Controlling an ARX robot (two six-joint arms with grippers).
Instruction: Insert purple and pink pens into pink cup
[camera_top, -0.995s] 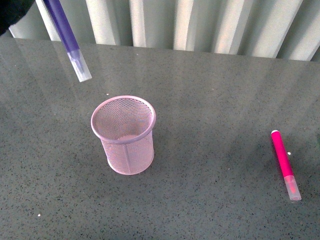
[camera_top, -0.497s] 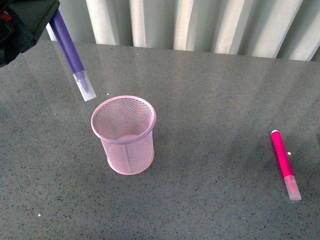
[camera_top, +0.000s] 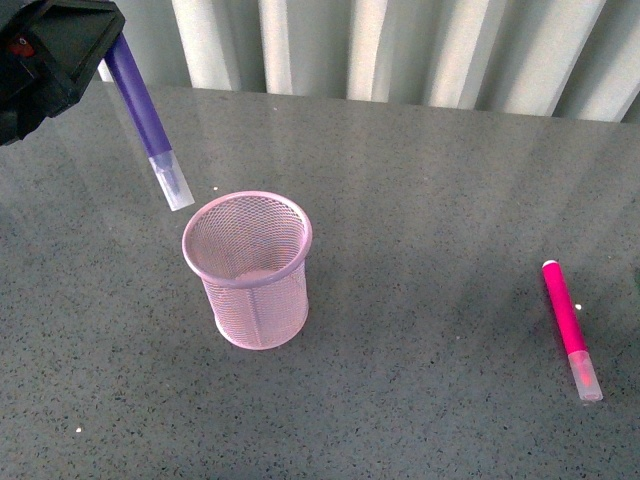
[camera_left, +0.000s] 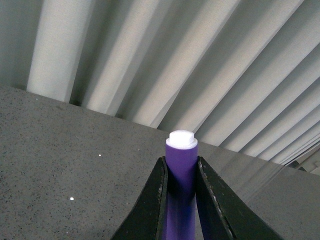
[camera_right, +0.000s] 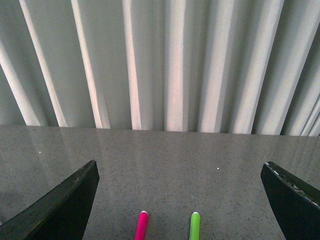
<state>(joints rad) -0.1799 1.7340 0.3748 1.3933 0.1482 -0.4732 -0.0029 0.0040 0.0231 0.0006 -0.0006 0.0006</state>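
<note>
Fingers of the left gripper are closed on the purple pen, gripping it near its white end. The pen hangs tilted, its clear-capped end lowermost, just beside the rim of the pink cup on the far-left side, not inside the mouth. The cup stands upright and empty, left of centre on the surface. The right gripper is spread wide and holds nothing. The pink pen lies flat near the surface's right edge, well apart from the cup. Assessment: neither pen is inserted. The purple needs aligning and lowering; the pink is not yet picked up.
</note>
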